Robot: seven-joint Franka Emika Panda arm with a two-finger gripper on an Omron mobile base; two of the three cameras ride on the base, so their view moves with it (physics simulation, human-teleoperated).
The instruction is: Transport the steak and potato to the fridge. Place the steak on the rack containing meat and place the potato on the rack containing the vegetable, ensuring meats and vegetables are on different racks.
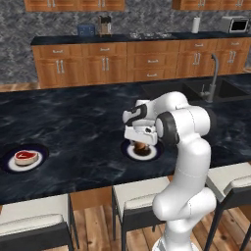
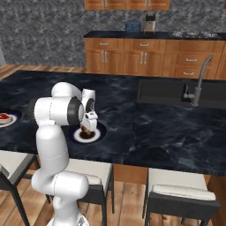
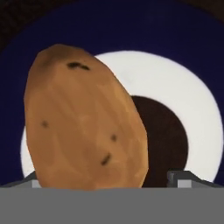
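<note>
Potato [image 3: 83, 120]: brown oval, dark specks; lies on a white plate [image 3: 192, 100] with dark centre and dark blue rim, on the black island counter [image 1: 73, 122]. Position: directly under the gripper [image 1: 141, 142], between the two finger tips, which stand wide apart on either side and grip nothing. Long axis: in the hand view it runs away from the camera, leaning slightly left, across the line between the tips. Judgement: a straight descent and close should take it across its narrow width.

Steak [image 1: 26, 157]: on a second plate, well apart to the left.

Writing, brands: none legible.
</note>
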